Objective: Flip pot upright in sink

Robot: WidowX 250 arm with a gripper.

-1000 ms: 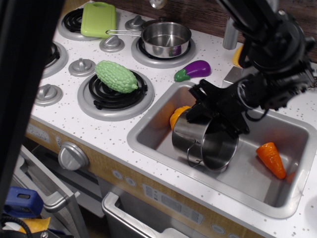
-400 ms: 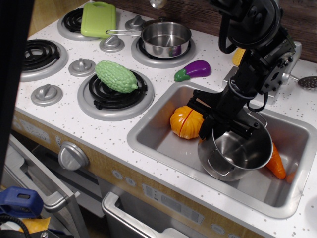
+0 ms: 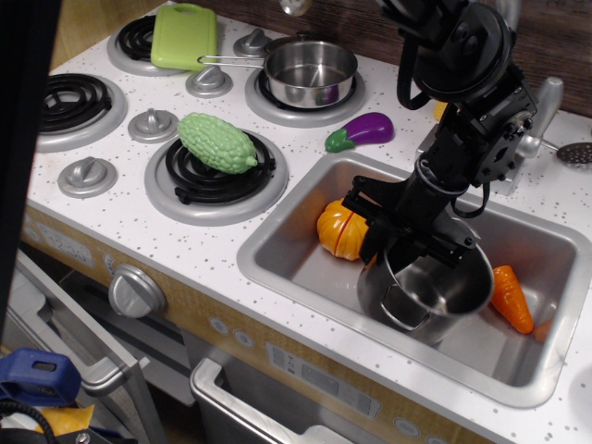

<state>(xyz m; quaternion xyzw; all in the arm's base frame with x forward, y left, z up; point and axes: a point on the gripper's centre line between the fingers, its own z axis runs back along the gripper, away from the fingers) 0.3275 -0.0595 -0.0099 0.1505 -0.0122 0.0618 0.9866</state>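
The shiny steel pot stands nearly upright in the sink, mouth facing up, a wire loop handle showing on its front left side. My black gripper reaches down from the upper right and is shut on the pot's far left rim. The arm hides the back part of the rim. An orange round toy vegetable lies just left of the pot on the sink floor, and an orange carrot lies at its right.
A purple eggplant lies on the counter behind the sink. A green bumpy gourd sits on the front burner. A long-handled saucepan sits on the back burner, a green cutting board beyond it. The faucet stands at the right.
The pot has turned from a tilt, mouth toward the right, to nearly upright. The gripper swung with it to the right, then lowered it slightly left onto the sink floor.
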